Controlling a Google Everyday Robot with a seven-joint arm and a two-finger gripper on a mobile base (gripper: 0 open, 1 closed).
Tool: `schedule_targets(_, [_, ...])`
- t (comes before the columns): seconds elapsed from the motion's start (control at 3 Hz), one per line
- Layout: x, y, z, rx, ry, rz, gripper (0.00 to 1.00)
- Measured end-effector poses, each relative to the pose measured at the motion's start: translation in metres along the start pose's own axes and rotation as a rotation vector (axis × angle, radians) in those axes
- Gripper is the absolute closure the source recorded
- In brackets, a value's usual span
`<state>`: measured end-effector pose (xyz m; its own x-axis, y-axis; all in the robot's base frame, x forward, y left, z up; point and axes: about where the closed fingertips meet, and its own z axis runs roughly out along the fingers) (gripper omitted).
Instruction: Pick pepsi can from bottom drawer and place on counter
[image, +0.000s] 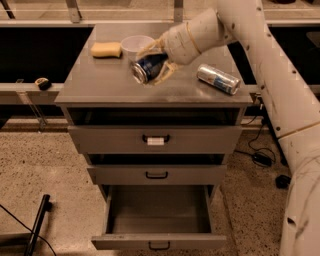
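My gripper (151, 64) is over the middle of the counter (100, 82), shut on the pepsi can (146, 68). The dark blue can lies tilted on its side between the yellowish fingers, its silver end facing the front left, just above or touching the counter top. The bottom drawer (157, 241) is pulled open below and shows nothing inside. My white arm reaches in from the upper right.
A silver and light-blue can (218, 79) lies on its side at the counter's right. A white bowl (136, 44) and a yellow sponge (106, 49) sit at the back left. The two upper drawers (155, 140) are slightly ajar. Cables lie on the floor at right.
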<state>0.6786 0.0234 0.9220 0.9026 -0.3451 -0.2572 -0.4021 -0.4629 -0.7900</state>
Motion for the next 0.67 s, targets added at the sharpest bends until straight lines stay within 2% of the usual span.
schedule_targets(0.33, [0.015,0.009,0.013,0.012,-0.008,0.076,1.00])
schedule_targets(0.67, [0.026,0.016,0.016,0.015,0.037,0.166,0.98])
